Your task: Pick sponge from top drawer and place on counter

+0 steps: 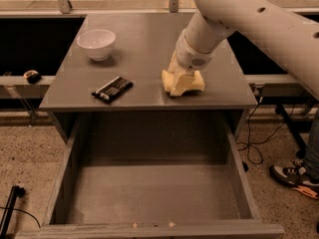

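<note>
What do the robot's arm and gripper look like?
The arm is a thick, white, rounded tube with a few small dark holes along it. It ends in a pale yellow, blocky gripper, which is down at the counter near its front edge.

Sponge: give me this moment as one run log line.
sponge: on counter, near front edge | gripper: at sponge | drawer: open, empty
</note>
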`<action>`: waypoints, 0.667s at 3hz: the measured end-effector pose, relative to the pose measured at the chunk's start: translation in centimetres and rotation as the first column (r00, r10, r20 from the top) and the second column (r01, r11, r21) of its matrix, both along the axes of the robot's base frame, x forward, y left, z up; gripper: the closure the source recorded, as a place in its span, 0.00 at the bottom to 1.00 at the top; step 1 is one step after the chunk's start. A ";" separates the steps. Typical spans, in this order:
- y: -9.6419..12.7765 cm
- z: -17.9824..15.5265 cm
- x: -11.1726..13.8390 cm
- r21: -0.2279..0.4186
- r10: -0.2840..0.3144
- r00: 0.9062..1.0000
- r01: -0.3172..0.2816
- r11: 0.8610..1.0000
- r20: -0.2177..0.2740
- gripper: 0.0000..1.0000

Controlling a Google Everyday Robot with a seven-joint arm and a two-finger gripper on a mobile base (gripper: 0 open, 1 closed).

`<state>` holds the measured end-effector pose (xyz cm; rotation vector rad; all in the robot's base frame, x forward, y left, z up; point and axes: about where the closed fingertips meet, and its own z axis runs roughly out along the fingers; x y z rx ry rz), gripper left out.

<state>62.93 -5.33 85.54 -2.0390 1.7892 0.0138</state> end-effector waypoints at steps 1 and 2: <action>0.0 0.4 -0.7 -0.050 0.029 0.999 -0.031 0.998 -0.041 0.00; -0.5 1.8 -2.4 -0.094 0.073 0.993 -0.082 0.992 -0.092 0.00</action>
